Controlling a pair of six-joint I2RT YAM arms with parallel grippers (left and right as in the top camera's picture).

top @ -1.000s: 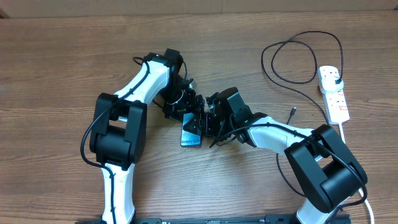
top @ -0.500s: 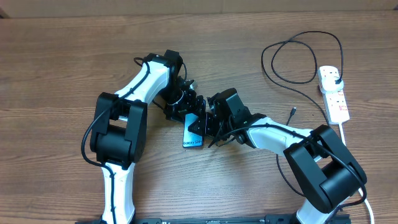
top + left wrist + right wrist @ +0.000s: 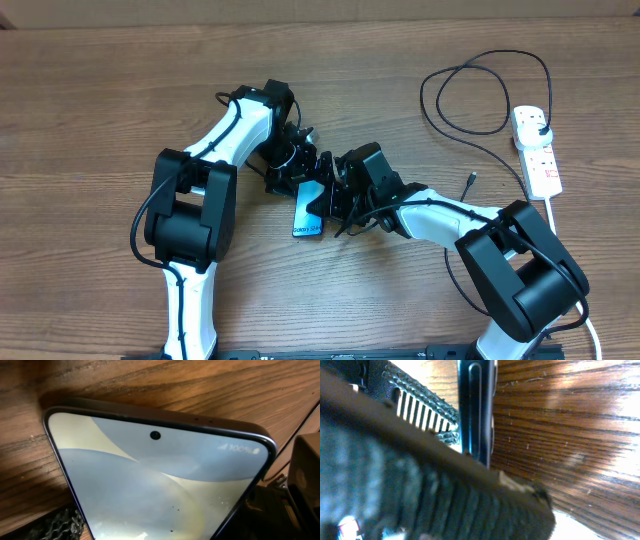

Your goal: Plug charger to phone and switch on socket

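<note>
— Where's the phone (image 3: 309,212)?

— In the middle of the counter (image 3: 90,90), screen up, blue with white lettering at its near end. It sits right between the two arms, with the left gripper (image 3: 300,178) over its far end and the right gripper (image 3: 332,198) against its right-hand edge.

— Has either one got hold of it?

— The right gripper has, as far as I can see. Its fingers are pressed all the way together on the phone's thin side. In its wrist view that dark edge runs straight in behind the near finger.

— And the left?

— I can't tell. It's bunched up over the top of the phone, and from above its fingers are lost against the black of the arm. Its own camera is filled by the screen, with the punch-hole lens near the top edge. A bit of ribbed black pad (image 3: 65,522) pokes out at the lower left corner. I couldn't say whether it's gripping or just sitting beside the phone.

— The charger?

— The charger (image 3: 422,95) is well off to the right, and neither arm is touching it. Its black plug (image 3: 541,126) sits in the far outlet of the socket (image 3: 540,165). The cable loops wide across the wood. The small connector tip (image 3: 469,181) lies loose on the counter between the socket and the right arm, well apart from the phone.

— And the socket itself?

— It's a white strip near the right edge, lying lengthwise front to back.
</note>
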